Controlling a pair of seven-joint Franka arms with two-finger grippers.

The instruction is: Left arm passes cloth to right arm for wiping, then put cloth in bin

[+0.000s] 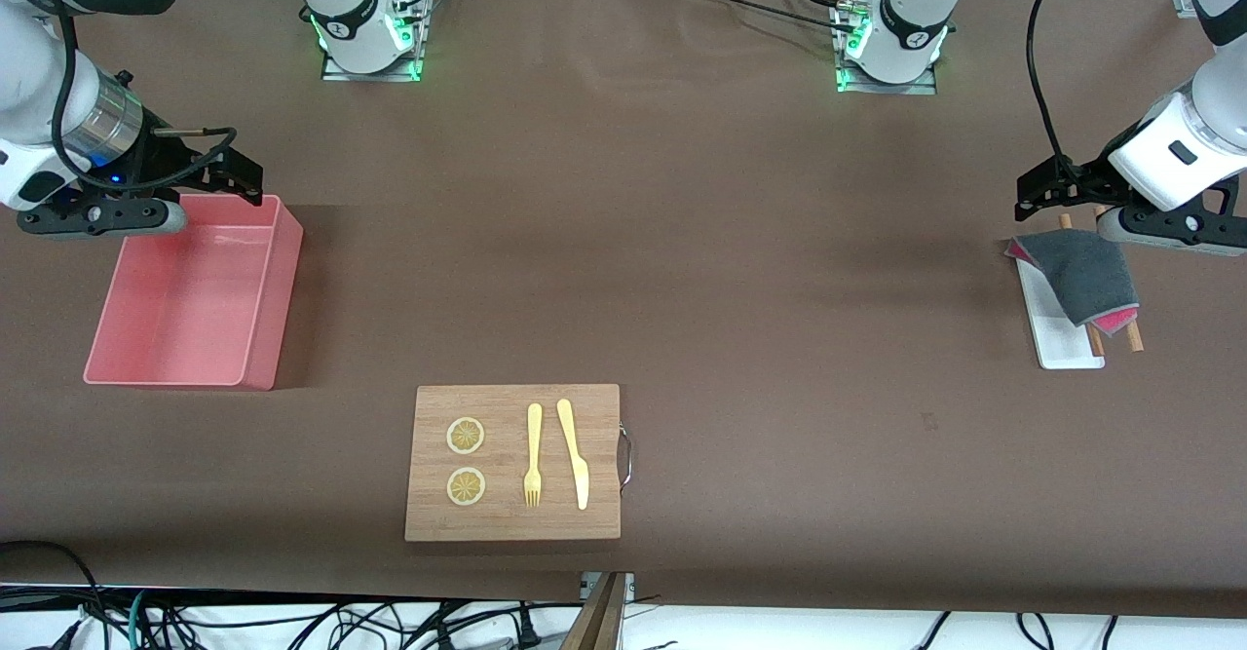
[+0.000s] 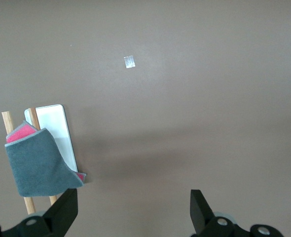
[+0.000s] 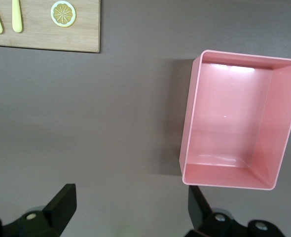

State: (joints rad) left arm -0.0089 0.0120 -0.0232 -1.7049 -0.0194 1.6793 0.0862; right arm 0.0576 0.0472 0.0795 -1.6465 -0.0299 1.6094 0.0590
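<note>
The cloth (image 1: 1083, 283) hung over two wooden rods at 3 o'clock, draped so it was easy to pinch. The left gripper (image 1: 1057, 195) hung wide open and empty over it. The right gripper (image 1: 232, 174) waited, open and empty, over the bin (image 1: 255, 343) at 9 o'clock.

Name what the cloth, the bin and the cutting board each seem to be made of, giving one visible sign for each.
The cloth: soft fabric, probably microfibre; matte grey with a pink-red reverse, draped in folds. The bin: likely plastic; smooth, evenly pink walls with a glossy highlight inside. The cutting board: wood or bamboo; pale tan with straight grain lines and a matte finish.
</note>
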